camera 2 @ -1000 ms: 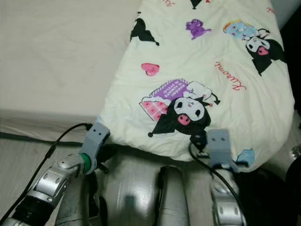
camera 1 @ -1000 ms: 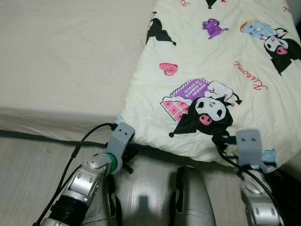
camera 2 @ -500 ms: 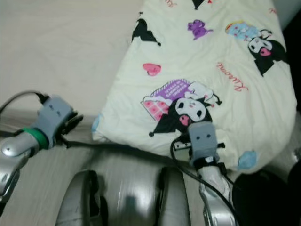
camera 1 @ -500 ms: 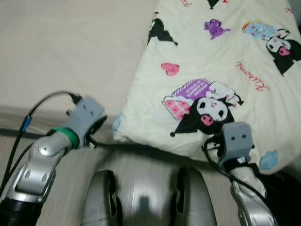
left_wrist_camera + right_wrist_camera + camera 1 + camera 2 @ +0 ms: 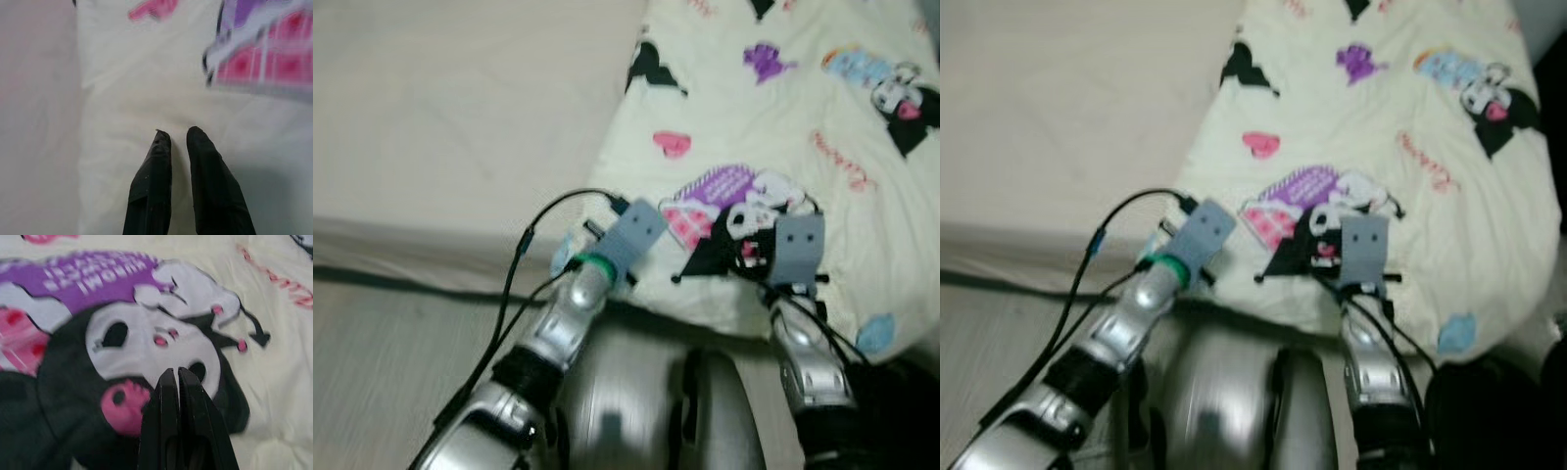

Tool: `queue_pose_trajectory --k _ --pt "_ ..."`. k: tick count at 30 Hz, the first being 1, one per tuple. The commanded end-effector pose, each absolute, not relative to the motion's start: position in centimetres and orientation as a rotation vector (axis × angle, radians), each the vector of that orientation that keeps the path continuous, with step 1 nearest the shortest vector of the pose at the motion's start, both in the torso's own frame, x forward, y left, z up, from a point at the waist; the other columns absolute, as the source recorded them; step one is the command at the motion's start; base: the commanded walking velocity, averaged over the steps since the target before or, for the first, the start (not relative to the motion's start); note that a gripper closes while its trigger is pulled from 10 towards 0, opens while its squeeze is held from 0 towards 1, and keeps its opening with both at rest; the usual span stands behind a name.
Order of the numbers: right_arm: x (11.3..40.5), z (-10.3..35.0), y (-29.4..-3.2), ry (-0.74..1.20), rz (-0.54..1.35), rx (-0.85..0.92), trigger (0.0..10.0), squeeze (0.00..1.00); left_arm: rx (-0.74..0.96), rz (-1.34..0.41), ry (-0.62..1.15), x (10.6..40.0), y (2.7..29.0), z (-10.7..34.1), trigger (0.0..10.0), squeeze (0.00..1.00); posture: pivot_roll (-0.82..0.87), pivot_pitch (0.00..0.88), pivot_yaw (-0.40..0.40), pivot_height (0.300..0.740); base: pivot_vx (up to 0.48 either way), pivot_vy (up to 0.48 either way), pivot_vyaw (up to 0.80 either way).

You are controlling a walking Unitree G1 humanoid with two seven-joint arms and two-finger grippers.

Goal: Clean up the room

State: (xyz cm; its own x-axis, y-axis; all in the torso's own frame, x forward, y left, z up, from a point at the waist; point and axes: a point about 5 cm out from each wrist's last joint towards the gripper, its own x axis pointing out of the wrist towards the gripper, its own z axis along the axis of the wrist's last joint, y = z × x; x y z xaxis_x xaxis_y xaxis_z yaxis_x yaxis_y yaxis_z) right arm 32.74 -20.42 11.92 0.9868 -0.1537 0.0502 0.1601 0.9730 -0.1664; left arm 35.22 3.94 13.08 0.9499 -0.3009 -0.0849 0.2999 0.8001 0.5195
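A bed with a smooth, plain beige sheet is seen from above, and a cream quilt printed with cartoon figures, hearts and pink lettering is spread over its right part, with its rounded lower edge hanging over the bed's edge. The quilt looks soft and padded, with light creases. Below the bed a pale wooden floor is visible.

Both arms are held over the quilt's near edge. The left gripper is placed just above the plain cream cloth near the corner, its jaws parted only by a narrow gap and holding nothing. The right gripper is pointed at the printed black and white figure, its jaws pressed together; no cloth is pinched between them.

The step in hand seems to be the taking of the quilt's edge for tidying. The left jaws would need to be opened wider and lowered onto the cloth.
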Motion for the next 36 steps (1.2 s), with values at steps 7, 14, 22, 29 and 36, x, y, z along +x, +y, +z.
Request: queue_pose_trajectory --k 7,14,22,29,36 --pt "31.0 9.1 -20.6 0.022 -0.163 -0.182 10.0 0.0 0.489 -0.562 0.465 31.5 8.9 4.9 10.0 0.0 -0.01 0.214 0.097 0.596 0.0 0.0 0.0" --pt "31.5 8.7 -20.9 0.043 -0.187 -0.209 10.0 0.0 0.453 -0.633 0.587 29.6 9.8 2.8 10.0 0.0 -0.01 0.199 0.092 0.596 0.0 0.0 0.0" --pt "31.0 10.5 -20.2 -0.06 -0.097 -0.191 10.0 0.0 0.38 -0.622 0.264 29.1 13.3 10.0 10.0 0.0 0.01 0.156 0.073 0.596 0.0 0.0 0.0" --pt "29.5 10.9 -19.7 -0.099 -0.06 -0.146 10.0 0.0 0.345 -0.653 0.089 26.8 15.8 14.4 10.0 0.0 0.04 0.115 0.034 0.596 0.0 0.0 0.0" --pt "29.0 9.8 -16.3 -0.074 0.093 0.092 10.0 0.0 0.262 -0.232 -0.097 28.1 17.4 14.5 10.0 0.0 0.03 0.051 -0.016 0.596 0.0 0.0 0.0"
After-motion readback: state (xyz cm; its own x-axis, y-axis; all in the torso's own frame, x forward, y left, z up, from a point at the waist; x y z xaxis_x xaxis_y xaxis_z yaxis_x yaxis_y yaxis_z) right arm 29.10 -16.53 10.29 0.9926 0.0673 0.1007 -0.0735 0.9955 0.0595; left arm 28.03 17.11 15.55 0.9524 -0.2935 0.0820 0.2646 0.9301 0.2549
